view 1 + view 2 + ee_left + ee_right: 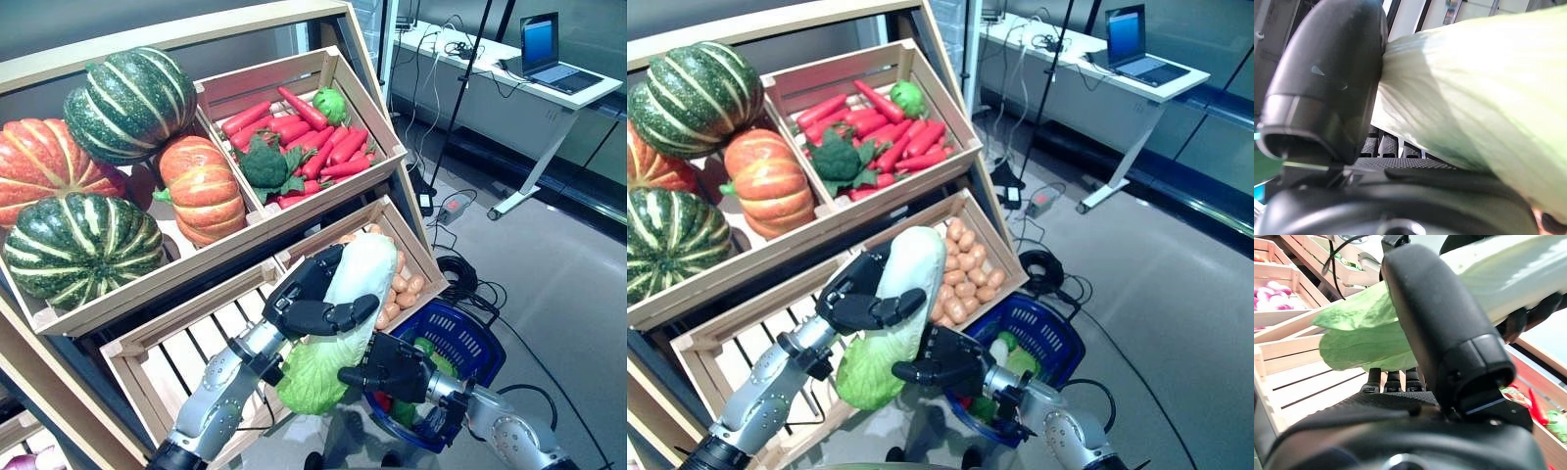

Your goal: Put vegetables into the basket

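Midway through the job, the left hand [318, 294] has its dark fingers curled over the top of a long pale-green napa cabbage with a white stalk and a leafy green end [338, 328], and the left wrist view shows the thumb pressed against its ribbed side, so the grip is firm. The cabbage hangs tilted, leafy end lowest, just below and ahead of that hand.

The right hand [392, 370] sits just under and beside the cabbage's leafy end, fingers spread open; in the right wrist view the thumb lies across the leaves, but it does not yet grip the cabbage.

Beyond the right hand, close behind it, rests the blue plastic mesh shopping basket [480, 338] on the floor. Some vegetables already lie inside it: green leaves and a red piece are visible, though I cannot tell exactly what they are.

So part of the task looks done, and the cabbage is lifted but not yet in the basket. Above the left hand, wooden crates [362, 113] hold red carrots [323, 147], broccoli [263, 164] and striped pumpkins [83, 245], with small potatoes [404, 289] just beside the cabbage, so plenty is left.
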Controlling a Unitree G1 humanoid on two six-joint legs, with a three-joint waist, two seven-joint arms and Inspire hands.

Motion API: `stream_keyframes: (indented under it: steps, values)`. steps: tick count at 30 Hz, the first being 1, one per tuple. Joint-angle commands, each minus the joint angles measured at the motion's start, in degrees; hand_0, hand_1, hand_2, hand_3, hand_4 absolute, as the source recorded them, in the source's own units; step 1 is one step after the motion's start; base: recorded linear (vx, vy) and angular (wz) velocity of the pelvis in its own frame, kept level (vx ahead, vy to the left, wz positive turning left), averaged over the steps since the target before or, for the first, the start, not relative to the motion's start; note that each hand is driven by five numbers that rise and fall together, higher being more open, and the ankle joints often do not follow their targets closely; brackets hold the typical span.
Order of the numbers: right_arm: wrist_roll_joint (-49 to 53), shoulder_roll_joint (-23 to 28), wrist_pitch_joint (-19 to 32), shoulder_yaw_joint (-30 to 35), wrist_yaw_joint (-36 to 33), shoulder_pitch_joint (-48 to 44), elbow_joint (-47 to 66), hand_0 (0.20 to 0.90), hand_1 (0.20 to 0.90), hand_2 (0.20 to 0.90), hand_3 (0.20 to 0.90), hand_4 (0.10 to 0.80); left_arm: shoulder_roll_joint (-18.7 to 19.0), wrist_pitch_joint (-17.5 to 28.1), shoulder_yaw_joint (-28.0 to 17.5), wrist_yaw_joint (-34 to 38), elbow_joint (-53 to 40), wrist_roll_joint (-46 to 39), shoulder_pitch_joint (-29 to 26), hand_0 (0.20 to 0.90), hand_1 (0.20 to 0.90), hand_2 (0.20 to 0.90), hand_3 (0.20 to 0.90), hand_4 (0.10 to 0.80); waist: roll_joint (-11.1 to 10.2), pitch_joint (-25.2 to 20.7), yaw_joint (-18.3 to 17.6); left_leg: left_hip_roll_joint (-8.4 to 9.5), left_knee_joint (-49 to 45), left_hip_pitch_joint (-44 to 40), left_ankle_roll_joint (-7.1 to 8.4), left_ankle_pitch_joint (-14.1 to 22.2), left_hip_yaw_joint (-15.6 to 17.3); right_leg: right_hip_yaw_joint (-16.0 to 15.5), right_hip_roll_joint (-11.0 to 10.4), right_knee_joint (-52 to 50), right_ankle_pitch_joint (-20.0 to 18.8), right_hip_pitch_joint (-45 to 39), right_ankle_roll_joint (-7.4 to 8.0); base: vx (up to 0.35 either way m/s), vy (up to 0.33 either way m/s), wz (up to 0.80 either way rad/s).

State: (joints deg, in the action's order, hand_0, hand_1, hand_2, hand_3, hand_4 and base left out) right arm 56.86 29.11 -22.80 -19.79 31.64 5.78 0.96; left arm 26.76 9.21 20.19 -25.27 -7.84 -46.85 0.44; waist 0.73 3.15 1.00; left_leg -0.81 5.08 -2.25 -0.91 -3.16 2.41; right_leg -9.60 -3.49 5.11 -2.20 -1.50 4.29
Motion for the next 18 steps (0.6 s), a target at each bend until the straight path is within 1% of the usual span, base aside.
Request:
stream_keyframes:
  steps: [1, 4, 8, 11, 14, 15, 16, 17, 18]
  values:
    - [3.96, -3.50, -1.05, -4.90, -0.64, -4.42, 7.01, 0.900, 0.900, 0.900, 0.900, 0.800, -2.93, 5.93, 3.32, -5.34, -7.68, -2.46, -10.44, 0.300, 0.300, 0.300, 0.300, 0.400, -2.85, -3.59, -0.01, -0.49, -0.08, 0.26, 1.74, 1.55, -1.21, 1.01, -2.98, -0.11, -2.85, -1.56, 1.82, 0.000, 0.000, 0.00]
    - [2.63, -1.99, -2.81, -5.64, 0.16, -4.44, 6.68, 0.900, 0.900, 0.900, 0.900, 0.800, -1.50, 6.69, 4.31, -6.23, -8.39, -2.53, -11.22, 0.300, 0.300, 0.300, 0.300, 0.400, -2.96, -3.46, -0.10, -0.58, -0.08, 0.28, 1.78, 1.48, -1.08, 1.02, -2.99, -0.11, -3.01, -1.50, 1.90, 0.000, 0.000, 0.00]
    - [3.99, -1.43, -3.10, -6.57, 1.26, -5.31, 5.18, 0.900, 0.900, 0.900, 0.900, 0.800, -0.97, 8.11, 5.42, -6.05, -8.52, -2.67, -12.35, 0.300, 0.300, 0.300, 0.300, 0.400, -3.08, -3.49, -0.08, -0.66, -0.08, 0.13, 1.84, 1.38, -1.10, 1.12, -2.96, -0.11, -3.14, -1.66, 1.91, 0.000, 0.000, 0.00]
    - [5.23, -2.18, -3.16, -7.08, 1.57, -5.55, 4.77, 0.900, 0.900, 0.900, 0.900, 0.800, -1.65, 7.87, 5.90, -5.57, -8.49, -3.05, -12.91, 0.300, 0.300, 0.300, 0.300, 0.400, -3.13, -3.71, -0.08, -0.60, -0.08, 0.03, 1.82, 1.42, -1.14, 1.13, -2.97, -0.11, -3.16, -1.82, 1.94, 0.000, 0.000, 0.00]
    - [6.11, -2.59, -3.51, -7.53, 1.08, -5.12, 5.71, 0.900, 0.900, 0.900, 0.900, 0.800, -2.16, 7.57, 6.01, -6.67, -8.40, -4.16, -12.36, 0.300, 0.300, 0.300, 0.300, 0.400, -3.10, -3.97, -0.13, -0.62, -0.08, 0.06, 1.78, 1.41, -1.02, 1.24, -2.92, -0.11, -3.12, -1.75, 1.92, 0.000, 0.000, 0.00]
    - [6.55, -2.74, -3.69, -7.58, 0.69, -5.08, 6.02, 0.582, 0.582, 0.582, 0.582, 0.588, -2.19, 7.49, 6.10, -7.06, -8.41, -4.80, -12.21, 0.300, 0.300, 0.300, 0.300, 0.400, -3.07, -3.99, -0.17, -0.62, -0.08, 0.08, 1.74, 1.39, -1.04, 1.36, -2.87, -0.11, -3.17, -1.67, 1.90, 0.008, 0.000, -0.04]
    - [6.75, -2.80, -3.61, -7.60, 0.55, -5.08, 6.12, 0.448, 0.448, 0.448, 0.448, 0.499, -2.31, 7.38, 6.16, -7.26, -8.42, -5.15, -12.14, 0.300, 0.300, 0.300, 0.300, 0.400, -3.05, -3.98, -0.19, -0.63, -0.08, 0.08, 1.74, 1.38, -1.04, 1.40, -2.86, -0.11, -3.19, -1.64, 1.88, 0.005, 0.000, -0.05]
    - [6.81, -2.99, -3.20, -7.72, 0.54, -4.89, 6.25, 0.300, 0.300, 0.300, 0.300, 0.400, -2.41, 7.09, 6.25, -7.52, -8.52, -5.82, -12.01, 0.300, 0.300, 0.300, 0.300, 0.400, -3.01, -3.96, -0.21, -0.63, -0.08, 0.06, 1.74, 1.40, -1.03, 1.47, -2.85, -0.11, -3.16, -1.65, 1.87, 0.004, 0.000, -0.05]
    - [6.89, -3.14, -2.95, -7.80, 0.55, -4.81, 6.27, 0.300, 0.300, 0.300, 0.300, 0.400, -2.40, 6.84, 6.25, -7.69, -8.55, -6.35, -11.94, 0.300, 0.300, 0.300, 0.300, 0.400, -2.98, -3.96, -0.22, -0.61, -0.08, 0.05, 1.73, 1.41, -1.04, 1.52, -2.84, -0.11, -3.16, -1.63, 1.87, 0.003, 0.000, -0.05]
